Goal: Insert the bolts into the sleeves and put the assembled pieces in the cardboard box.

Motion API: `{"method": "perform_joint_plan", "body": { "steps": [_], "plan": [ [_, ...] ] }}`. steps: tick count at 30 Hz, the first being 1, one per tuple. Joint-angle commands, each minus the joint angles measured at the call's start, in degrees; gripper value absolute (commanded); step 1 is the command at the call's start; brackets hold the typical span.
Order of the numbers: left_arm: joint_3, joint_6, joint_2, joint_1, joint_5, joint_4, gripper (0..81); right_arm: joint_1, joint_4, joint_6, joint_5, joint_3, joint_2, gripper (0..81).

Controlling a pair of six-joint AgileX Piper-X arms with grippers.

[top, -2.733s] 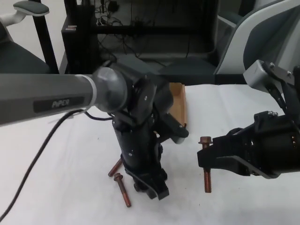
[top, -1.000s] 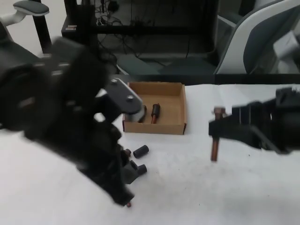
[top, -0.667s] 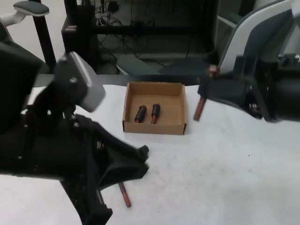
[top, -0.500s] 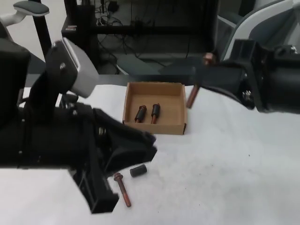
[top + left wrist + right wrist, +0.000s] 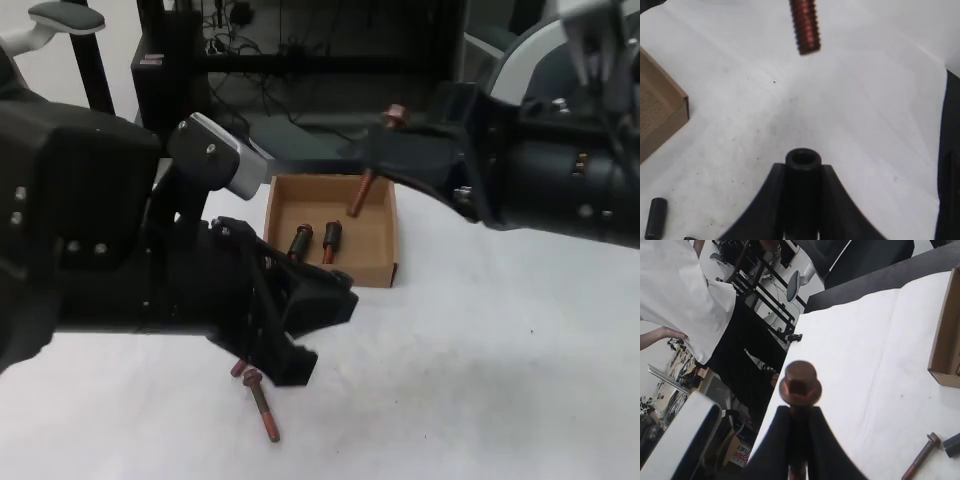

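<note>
Well, over on the left, the left tool [image 5: 802,170] is clamped on a black sleeve [image 5: 802,192]. Its two fingers press the sleeve's sides, and the open bore faces out toward the threaded tip of a copper bolt [image 5: 805,25] hanging a little way off. I'd guess that sleeve is hard, smooth and light, the sort that squirts out of a loose pinch or rolls if dropped. A firm hold across its middle, with the mouth left free, looks right to me.

Down on the white worktop [image 5: 480,380], a loose bolt [image 5: 260,405] lies at about seven o'clock from the cardboard box [image 5: 330,272]. A spare sleeve [image 5: 656,225] lies near it.

The box sits toward twelve o'clock on the worktop, with two assembled pieces [image 5: 300,240] side by side inside.

Over on the right, the right tool [image 5: 800,415] grips the copper bolt just under its flanged head, shank pointing away and down. From above, the bolt hangs in the air near the box's one o'clock corner. It should be stiff and solid, heavier than the sleeve for its size. The threads give some bite, so holding it near the head leaves the whole threaded end clear to go in. The fit looks close, so the two need lining up squarely.
</note>
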Motion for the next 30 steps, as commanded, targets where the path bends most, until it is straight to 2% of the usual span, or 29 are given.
{"method": "perform_joint_plan", "body": {
  "steps": [1, 12, 30],
  "plan": [
    [-0.2, -1.2, 1.5, 1.1, -1.5, -2.6, 1.7, 0.2, -4.2, 0.0, 0.0, -0.2, 2.5, 0.6],
    [-0.2, -2.5, 2.4, 4.3, -1.9, -5.3, 1.7, 0.2, -6.1, -2.0, -0.8, -0.8, 6.8, 0.6],
    [-0.2, -3.8, 2.4, 4.3, 0.7, -5.4, 1.7, 0.2, -2.8, -9.4, -2.6, -3.4, 7.3, 0.6]
  ]
}}
